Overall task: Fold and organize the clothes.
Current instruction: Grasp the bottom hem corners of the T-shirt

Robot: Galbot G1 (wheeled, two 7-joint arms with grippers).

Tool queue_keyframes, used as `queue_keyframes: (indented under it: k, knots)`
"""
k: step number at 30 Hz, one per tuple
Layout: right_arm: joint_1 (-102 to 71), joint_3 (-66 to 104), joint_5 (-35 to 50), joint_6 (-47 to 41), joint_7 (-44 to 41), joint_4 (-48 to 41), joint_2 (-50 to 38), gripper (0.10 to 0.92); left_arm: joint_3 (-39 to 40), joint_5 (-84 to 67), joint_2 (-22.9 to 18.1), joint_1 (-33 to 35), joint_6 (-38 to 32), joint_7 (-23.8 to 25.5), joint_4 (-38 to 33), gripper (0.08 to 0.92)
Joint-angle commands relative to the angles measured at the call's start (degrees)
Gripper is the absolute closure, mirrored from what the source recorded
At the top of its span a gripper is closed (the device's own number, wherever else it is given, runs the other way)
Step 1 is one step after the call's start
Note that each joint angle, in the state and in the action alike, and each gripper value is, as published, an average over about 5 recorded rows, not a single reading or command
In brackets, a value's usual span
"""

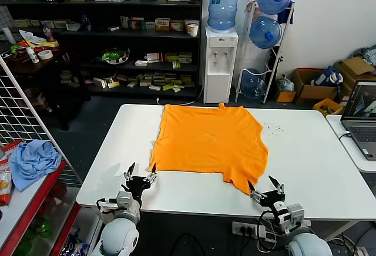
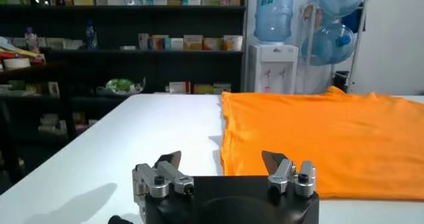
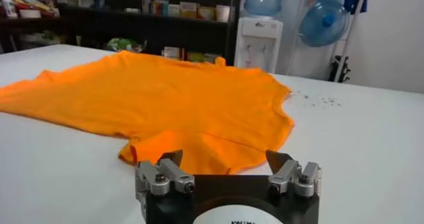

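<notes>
The orange T-shirt (image 1: 208, 141) lies spread flat, unfolded, across the middle of the white bench (image 1: 311, 162). No fold looks made yet, so the whole job remains. The left gripper (image 1: 140, 178) and right gripper (image 1: 263, 188) hover wide open and empty at the shirt's near corners.

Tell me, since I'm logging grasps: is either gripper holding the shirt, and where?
Nothing is held. Left gripper and right gripper stand open, short of the orange T-shirt.
</notes>
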Motion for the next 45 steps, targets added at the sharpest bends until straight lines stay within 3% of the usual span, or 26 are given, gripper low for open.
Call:
queue_keyframes:
  k: [1, 18, 23, 41, 45]
  knots:
    - [0.45, -0.34, -0.04, -0.21, 0.08, -0.43, 0.06, 0.203, 0.09, 0.34, 0.0, -0.08, 0.07, 0.06, 0.29, 0.177]
    - [3.86, -2.35, -0.62, -2.43, 1.3, -3.74, 1.01, 0.205, 1.26, -0.4, -1.03, -3.39, 7.36, -0.62, 3.78, 0.177]
    - [4.42, -2.78, -0.55, -2.6, 1.62, -4.45, 1.25, 0.292, 1.36, -1.36, -1.18, -4.47, 8.48, -1.2, 5.08, 0.189]
    - [3.9, -2.99, -0.81, -4.97, 3.96, -4.02, 1.52, 0.812, 1.55, 1.48, -1.09, -3.06, 7.12, 0.59, 5.27, 0.683]
    - [2.19, -2.86, -1.28, -5.42, 4.42, -1.61, 1.09, 0.893, 1.63, 1.52, -0.83, -2.66, 6.9, 1.23, 5.02, 0.796]
